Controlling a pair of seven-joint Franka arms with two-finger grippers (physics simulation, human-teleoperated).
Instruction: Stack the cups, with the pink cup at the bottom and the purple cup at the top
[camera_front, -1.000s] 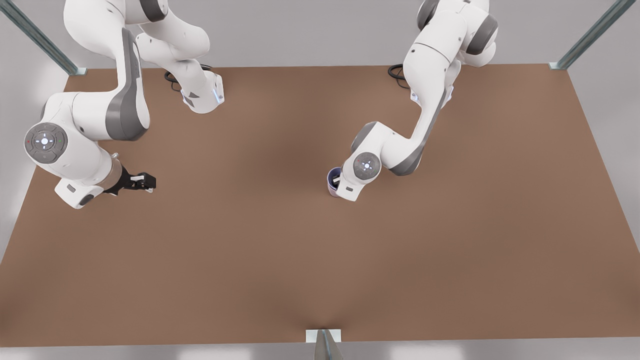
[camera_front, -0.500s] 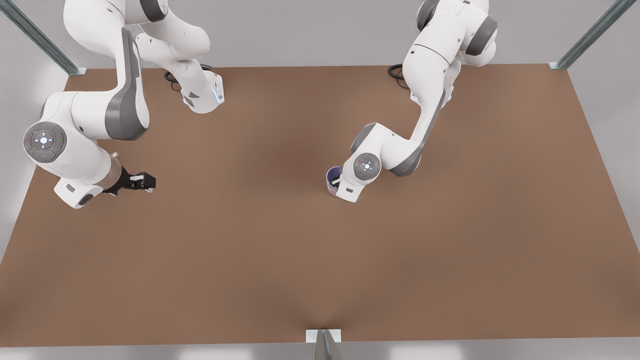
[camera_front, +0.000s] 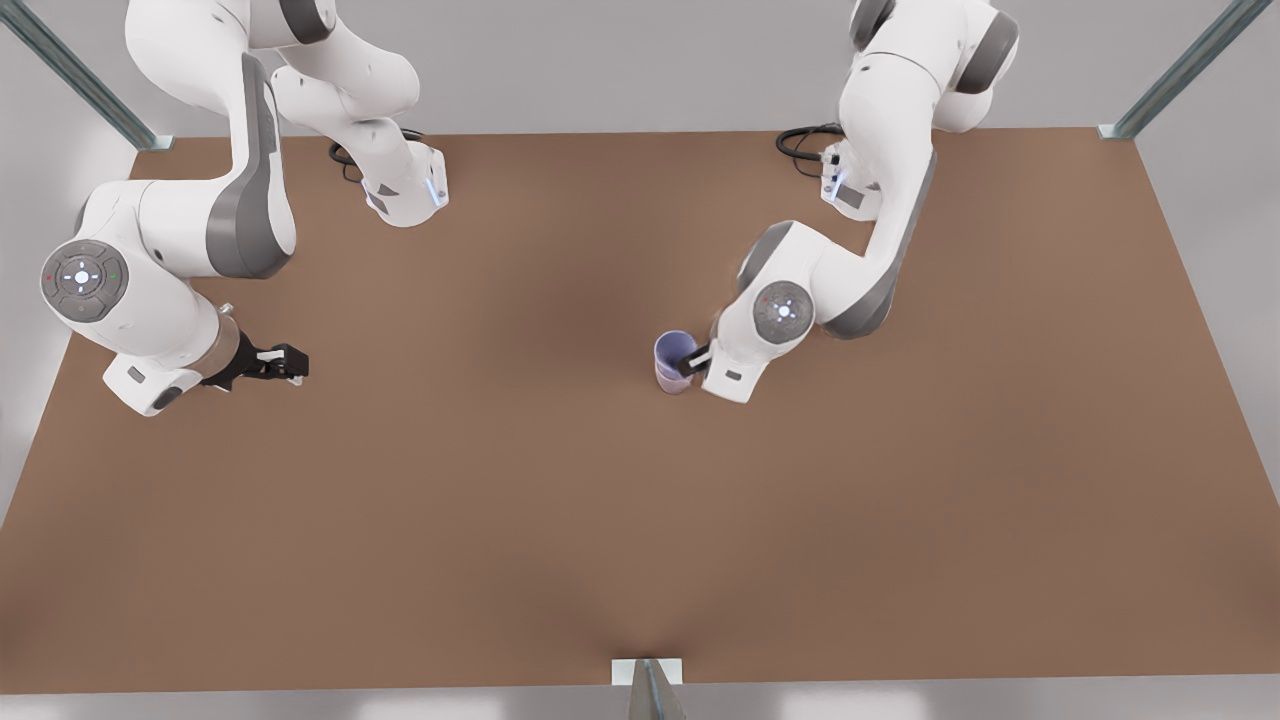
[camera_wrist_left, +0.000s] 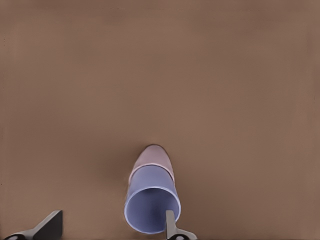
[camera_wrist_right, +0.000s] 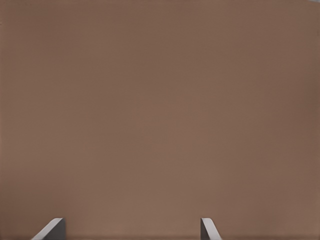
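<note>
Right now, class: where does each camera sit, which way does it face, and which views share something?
Front view: high, looking down on the table; both arms, left tool by the purple cup nested in the pink cup, right tool waiting at the front view's left.
Left wrist view: above the cups; its open fingers show.
Right wrist view: faces the table; its open fingers show.
Shared: front and left wrist views both show the cups.

stacked cups (camera_front: 675, 362) mid-table, left hand (camera_front: 692, 362) beside, bare table (camera_front: 500, 500) around
</note>
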